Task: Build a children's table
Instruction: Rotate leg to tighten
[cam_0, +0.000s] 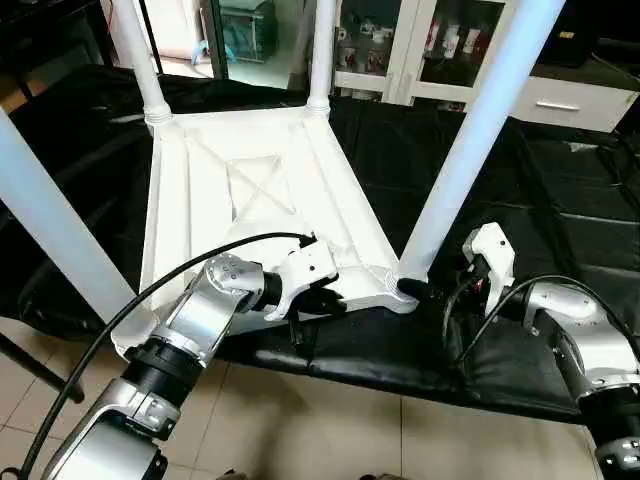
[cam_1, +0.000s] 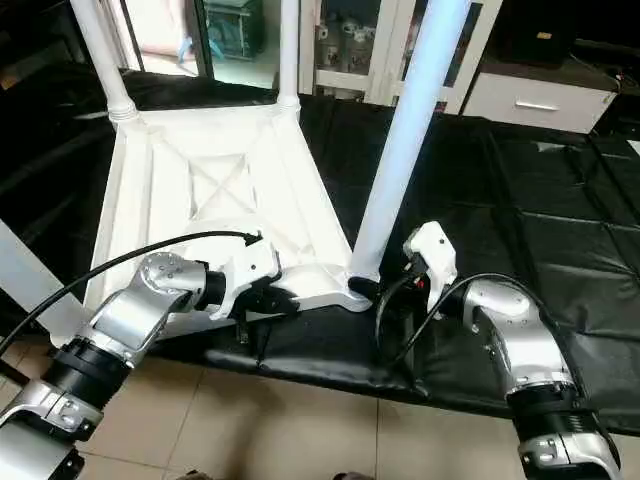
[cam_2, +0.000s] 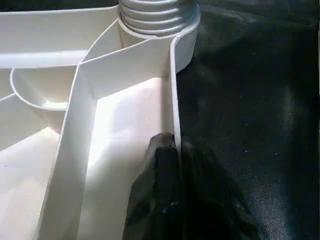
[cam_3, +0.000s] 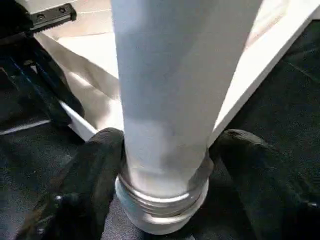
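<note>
The children's table lies upside down, its white top (cam_0: 250, 190) showing the X-ribbed underside. Four white legs stand up from the corner sockets. My left gripper (cam_0: 325, 298) is at the near rim, shut on that thin rim wall, with one black finger (cam_2: 155, 165) inside it and the other outside. My right gripper (cam_0: 412, 290) is at the foot of the near right leg (cam_0: 470, 140). Its black fingers (cam_3: 95, 165) press both sides of the leg just above the threaded collar (cam_3: 165, 200) in the socket.
The black-sheeted work table (cam_0: 560, 220) carries the top, and its front edge runs just below my grippers, with tiled floor (cam_0: 330, 430) beneath. White cabinets with glass doors (cam_0: 440, 50) stand behind. The near left leg (cam_0: 50, 230) rises close to my left forearm.
</note>
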